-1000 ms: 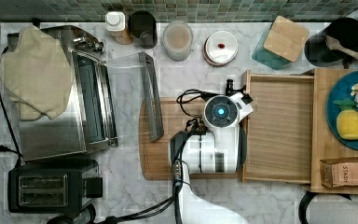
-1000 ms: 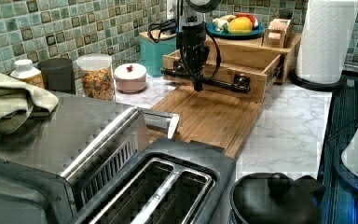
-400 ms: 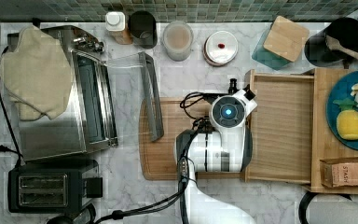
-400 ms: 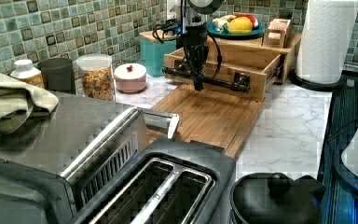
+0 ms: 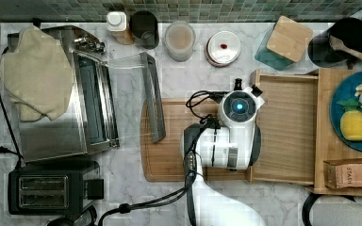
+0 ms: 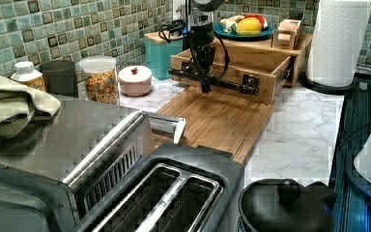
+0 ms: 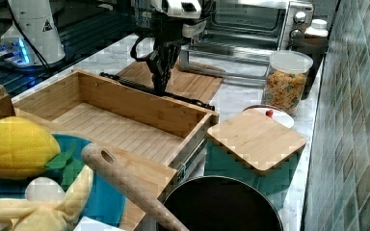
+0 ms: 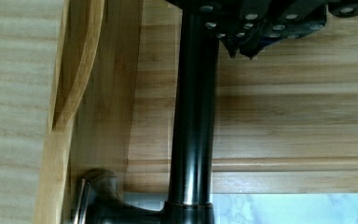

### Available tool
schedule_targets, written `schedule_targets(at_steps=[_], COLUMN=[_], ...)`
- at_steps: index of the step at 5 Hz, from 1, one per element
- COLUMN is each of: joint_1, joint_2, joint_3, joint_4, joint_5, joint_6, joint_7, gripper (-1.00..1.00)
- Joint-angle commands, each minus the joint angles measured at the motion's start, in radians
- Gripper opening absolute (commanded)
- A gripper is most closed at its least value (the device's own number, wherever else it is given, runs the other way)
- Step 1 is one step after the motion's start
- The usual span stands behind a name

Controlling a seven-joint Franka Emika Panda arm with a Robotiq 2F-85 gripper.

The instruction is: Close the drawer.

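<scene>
The wide light bamboo drawer sticks out of its stand on the white marble desk; the black claw is at its dark bar handle; I cannot tell if it is clenched; a brown box reads "STASH".

The arm is white, built of rounded casings with dark grey bands at the joints. Seen from the top, its end cap above the drawer is a round black disc with a glowing blue light at its centre. Black cables loop from that cap out over the board side of the drawer, and a thicker black cable runs down along the white base. The gripper is black and narrow, with black cable draped beside it. In the wrist view its dark fingers carry small silver screw heads.
</scene>
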Motion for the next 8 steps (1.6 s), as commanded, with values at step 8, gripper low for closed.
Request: schedule_targets(at_steps=[8], joint_1=[-0.238], joint_2=[0.154], joint_3=[-0.332], joint_4=[0.365], joint_5=[-0.034], joint_6=[0.011], joint_7=[-0.276], gripper=[-1.0])
